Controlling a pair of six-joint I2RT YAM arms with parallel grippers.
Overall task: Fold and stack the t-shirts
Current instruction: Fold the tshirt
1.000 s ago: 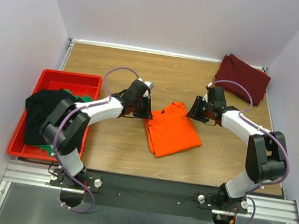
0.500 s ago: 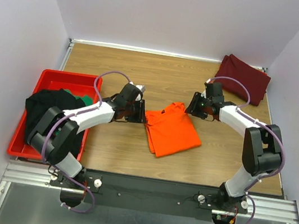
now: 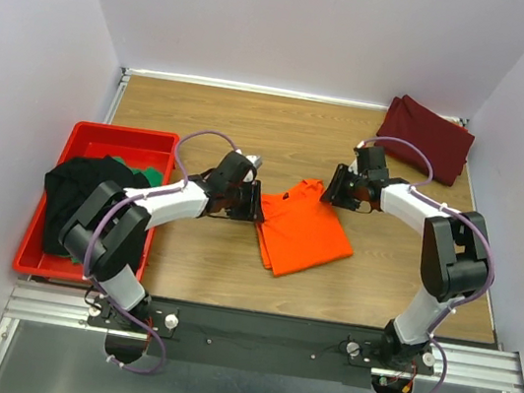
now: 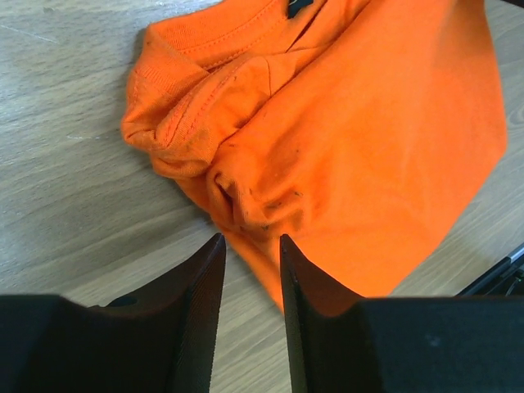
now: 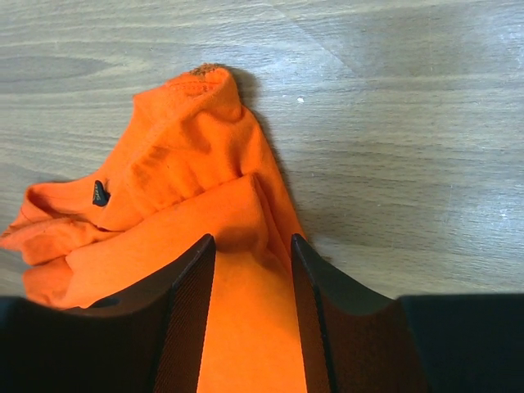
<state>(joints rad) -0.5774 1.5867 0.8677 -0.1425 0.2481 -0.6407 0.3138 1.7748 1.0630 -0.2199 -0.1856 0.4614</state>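
The orange t-shirt lies folded in a rough rectangle on the wooden table, collar end toward the back. My left gripper is low at its left edge; in the left wrist view the gripper is open, with the shirt's bunched edge at its fingertips. My right gripper is at the far right corner; in the right wrist view it is open, straddling a fold of the orange cloth. A dark maroon shirt lies folded at the back right corner.
A red bin stands at the table's left edge, holding a black shirt and a green one. Walls close in the back and sides. The metal rail with the arm bases runs along the near edge.
My left gripper drew back left, then came right again to the shirt's left edge. My right gripper crept left onto the shirt's far corner. The shirt has not moved.
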